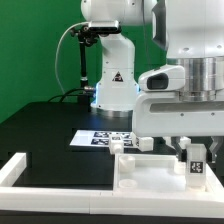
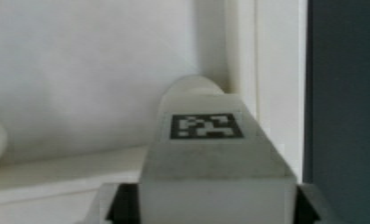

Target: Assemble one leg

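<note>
My gripper [image 1: 190, 150] hangs low at the exterior view's right, over the white tabletop piece [image 1: 150, 172] that lies on the black table [image 1: 45, 125], its fingers [image 1: 174, 146] on either side of a white leg [image 1: 196, 160] that carries a black-and-white marker tag. In the wrist view the leg [image 2: 207, 150] fills the space between my two dark pads [image 2: 121, 206], its rounded end pointing away from me and the tag square to the lens; the jaws stand narrow and appear to bear on its flanks, though whether the grip has fully seated I cannot tell. The leg looks like a smooth, hard moulded part, matte white, broad where I hold it and straight-sided, with a narrower round peg at its end. I judge it light and stiff, unlikely to bend or crack under a firm pinch, but slick enough to twist in the pads if taken off centre. The best hold seems to be across the flat sides near the thick end, leaving the tip free to meet its socket in the tabletop piece. Beyond, the marker board [image 1: 100, 138] lies flat on the table near the arm's base [image 1: 112, 85], and a white fence [image 1: 20, 170] borders the work area at the exterior view's left.
</note>
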